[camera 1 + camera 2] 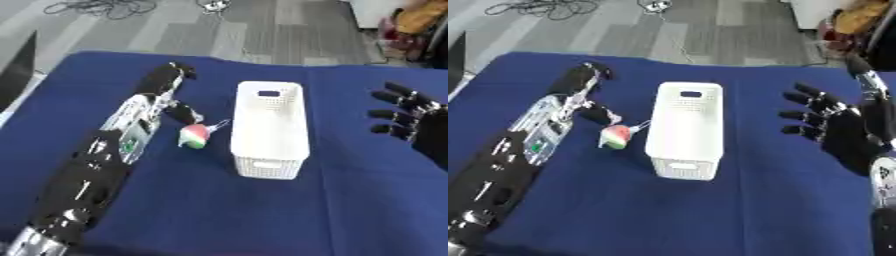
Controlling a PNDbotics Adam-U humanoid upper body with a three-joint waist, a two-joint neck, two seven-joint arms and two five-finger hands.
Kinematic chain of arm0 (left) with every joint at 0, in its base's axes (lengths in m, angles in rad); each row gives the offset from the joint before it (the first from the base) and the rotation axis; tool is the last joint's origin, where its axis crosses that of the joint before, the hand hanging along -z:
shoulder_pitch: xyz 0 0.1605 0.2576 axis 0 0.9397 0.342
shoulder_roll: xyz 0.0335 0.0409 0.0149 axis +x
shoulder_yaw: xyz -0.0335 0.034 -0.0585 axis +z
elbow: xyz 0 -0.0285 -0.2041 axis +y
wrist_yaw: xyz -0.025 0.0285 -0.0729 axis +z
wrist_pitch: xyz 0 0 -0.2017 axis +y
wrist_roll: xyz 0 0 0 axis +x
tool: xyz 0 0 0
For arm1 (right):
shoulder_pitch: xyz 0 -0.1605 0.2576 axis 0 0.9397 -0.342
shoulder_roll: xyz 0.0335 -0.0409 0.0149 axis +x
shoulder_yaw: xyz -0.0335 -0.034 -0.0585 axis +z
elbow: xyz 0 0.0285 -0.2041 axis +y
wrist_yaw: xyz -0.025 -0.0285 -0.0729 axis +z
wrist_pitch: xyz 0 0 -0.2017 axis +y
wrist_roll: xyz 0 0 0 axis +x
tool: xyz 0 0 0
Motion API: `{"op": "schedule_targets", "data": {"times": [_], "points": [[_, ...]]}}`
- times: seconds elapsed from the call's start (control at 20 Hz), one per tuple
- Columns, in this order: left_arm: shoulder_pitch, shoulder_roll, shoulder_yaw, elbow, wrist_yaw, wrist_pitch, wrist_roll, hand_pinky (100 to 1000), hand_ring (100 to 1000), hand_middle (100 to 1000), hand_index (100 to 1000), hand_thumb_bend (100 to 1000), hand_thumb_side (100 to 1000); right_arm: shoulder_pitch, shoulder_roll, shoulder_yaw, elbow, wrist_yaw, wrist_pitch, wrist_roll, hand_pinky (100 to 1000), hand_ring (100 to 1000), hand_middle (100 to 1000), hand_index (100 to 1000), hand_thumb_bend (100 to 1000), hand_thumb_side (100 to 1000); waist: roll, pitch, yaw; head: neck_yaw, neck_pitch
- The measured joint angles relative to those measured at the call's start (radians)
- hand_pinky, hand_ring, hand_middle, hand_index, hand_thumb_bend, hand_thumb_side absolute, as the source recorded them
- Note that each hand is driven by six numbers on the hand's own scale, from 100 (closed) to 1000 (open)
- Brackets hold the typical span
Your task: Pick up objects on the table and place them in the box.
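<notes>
Red-and-green ball (194,136), small and round with a pale patch on it, lies on the blue tablecloth (262,215) just left of the white box (271,131). A thin pale string or tag (219,123) runs from its upper right side toward the box wall, though whether it touches the box cannot be made out.

The left hand (168,80) reaches far across the table, well beyond the ball, its fingers bent downward at the far end of the arm. Its thumb (184,113) sticks out to the right and points down toward the ball, ending just above and left of it; whether the tip touches the ball cannot be told. The fingers hold nothing. The left forearm (131,132), silver and black with a small green patch, is held above the cloth just left of the ball.

The box is a long perforated plastic basket with a handle slot at its far end, standing upright in the middle of the table; nothing can be seen in it.

The right hand (829,120) hovers well to the right of the box, palm forward, fingers spread and straight, pointing left toward the box and gripping nothing.
</notes>
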Motion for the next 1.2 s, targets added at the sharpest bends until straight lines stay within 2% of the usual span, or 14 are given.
{"op": "schedule_targets", "data": {"times": [1.2], "points": [[-0.006, -0.03, -0.001, 0.117, 0.051, -0.031, 0.034, 523, 564, 624, 751, 571, 186, -0.009, 0.008, 0.0, 0.0, 0.001, 0.0, 0.0, 730, 810, 943, 1000, 576, 1000, -0.001, 0.008, -0.004, 0.0, 0.0]]}}
